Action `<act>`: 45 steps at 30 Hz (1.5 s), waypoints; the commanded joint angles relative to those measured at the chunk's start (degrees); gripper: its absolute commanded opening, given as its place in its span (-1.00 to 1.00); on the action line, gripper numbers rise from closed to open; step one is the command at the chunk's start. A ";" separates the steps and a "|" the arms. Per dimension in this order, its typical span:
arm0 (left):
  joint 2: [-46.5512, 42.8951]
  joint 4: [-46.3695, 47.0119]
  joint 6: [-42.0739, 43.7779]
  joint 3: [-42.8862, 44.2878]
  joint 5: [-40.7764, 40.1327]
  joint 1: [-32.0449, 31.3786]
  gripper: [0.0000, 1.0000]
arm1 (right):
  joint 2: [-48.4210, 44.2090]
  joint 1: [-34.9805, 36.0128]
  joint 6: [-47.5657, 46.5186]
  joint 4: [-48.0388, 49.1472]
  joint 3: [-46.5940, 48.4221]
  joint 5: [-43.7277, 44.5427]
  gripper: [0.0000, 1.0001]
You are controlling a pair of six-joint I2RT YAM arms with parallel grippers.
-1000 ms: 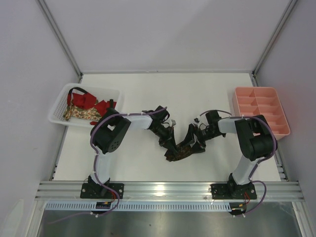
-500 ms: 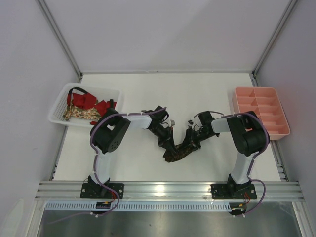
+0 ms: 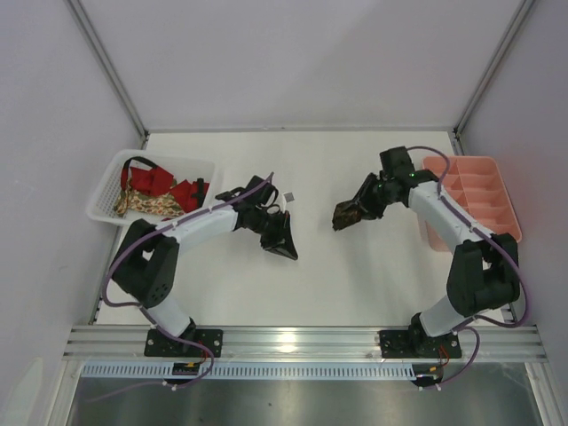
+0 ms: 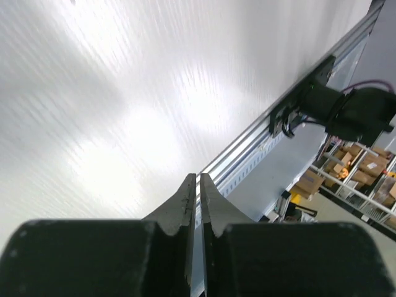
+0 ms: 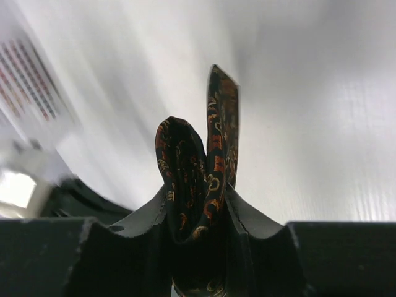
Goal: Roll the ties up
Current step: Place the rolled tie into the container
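The dark brown tie (image 3: 348, 214) with a reddish-gold pattern is a compact bundle held above the table right of centre. My right gripper (image 3: 359, 207) is shut on it; in the right wrist view the folded tie (image 5: 198, 167) sticks up between the fingers (image 5: 250, 213). My left gripper (image 3: 286, 246) is shut and empty, low over the table left of centre; its closed fingertips (image 4: 189, 198) show over bare table. A red tie (image 3: 155, 182) and a beige floral tie (image 3: 146, 206) lie in the white basket (image 3: 106, 182) at the far left.
A pink compartment tray (image 3: 470, 200) stands at the right edge, just behind my right arm. The metal rail (image 3: 302, 339) runs along the near edge, seen also in the left wrist view (image 4: 260, 139).
My right gripper lifted the dark brown tie off the table and carried it back and right. My left gripper stayed shut and swung left.
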 commanded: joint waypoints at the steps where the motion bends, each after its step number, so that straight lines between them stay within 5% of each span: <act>1: -4.50 1.03 3.83 -4.65 1.45 -0.21 -0.80 | -0.64 -4.33 9.49 -11.51 7.33 12.64 -1.00; 11: -5.03 1.03 7.88 -7.99 5.58 0.22 -0.81 | 1.04 -22.96 19.25 -23.32 21.94 21.00 -1.00; 23: -1.34 2.17 7.26 -7.91 9.02 0.31 -0.85 | -3.01 -43.26 22.69 -21.74 14.75 18.54 -1.00; 38: 1.30 2.61 6.82 -7.21 9.72 0.31 -0.85 | 2.00 -47.58 18.91 -32.45 17.12 28.03 -1.00; 45: 2.44 2.96 6.56 -6.42 9.99 0.31 -0.86 | 4.28 -46.70 18.82 -28.51 14.23 29.44 -1.00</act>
